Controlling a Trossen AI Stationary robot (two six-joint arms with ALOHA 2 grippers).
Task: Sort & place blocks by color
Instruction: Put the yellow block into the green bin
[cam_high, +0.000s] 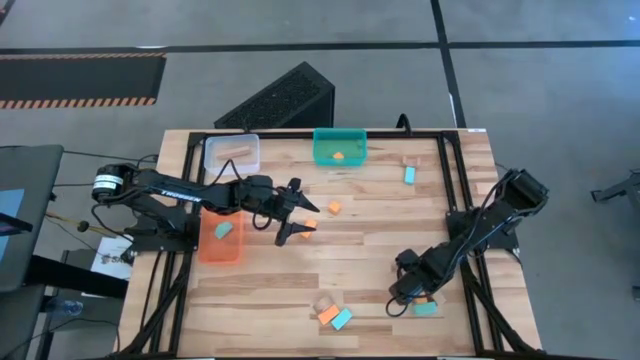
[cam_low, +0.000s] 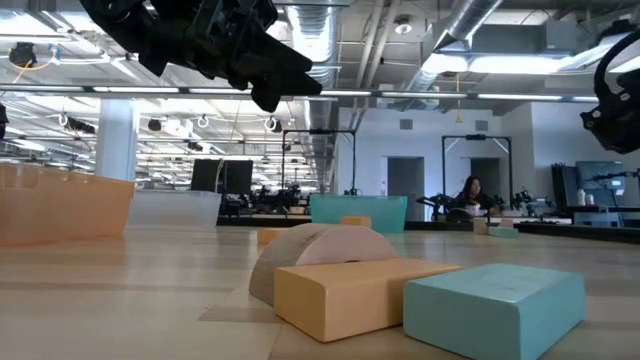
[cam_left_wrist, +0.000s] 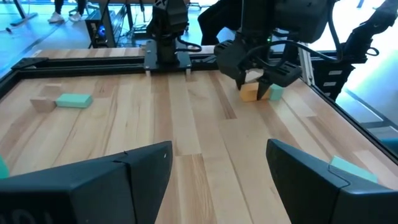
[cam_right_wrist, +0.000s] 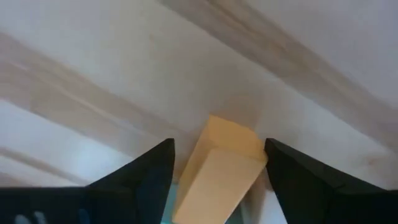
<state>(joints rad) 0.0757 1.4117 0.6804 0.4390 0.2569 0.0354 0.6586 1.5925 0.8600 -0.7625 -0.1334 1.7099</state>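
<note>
Take the teal bin (cam_high: 340, 146) at the far edge of the tabletop (cam_high: 330, 270) as your landmark and read from its left.

Well to its left and nearer you sits the orange bin (cam_high: 221, 240), with one teal block (cam_high: 223, 230) lying in it, a mismatch you may want to correct. The clear bin (cam_high: 232, 152) stands just left of the landmark and holds a tan block (cam_high: 238, 151).

The left gripper (cam_high: 292, 212) hovers in front of the teal bin, a little to its left, above the tabletop; its fingers (cam_left_wrist: 143, 171) are spread wide and hold nothing. Two orange blocks (cam_high: 335, 208) lie just beside it, one partly under its fingers. Another orange block sits inside the teal bin itself.

Directly in front of the landmark, at the near edge, a tan piece, an orange block (cam_high: 328, 314) and a teal block (cam_high: 342, 320) lie touching.

To the landmark's right, a teal block (cam_high: 409, 175) lies near the far edge. Well in front and to the right, the right gripper (cam_high: 412, 293) is down at the tabletop, its fingers (cam_right_wrist: 146, 171) open around an orange block (cam_right_wrist: 222, 163) but, as far as you can judge, not yet pressing on it. A teal block (cam_high: 427, 308) lies just beside.

These blocks look like painted wood: light, rigid, not fragile, with smooth faces that could slip. Grip across the two long flat sides at mid-length, squarely, so the block cannot twist out.
</note>
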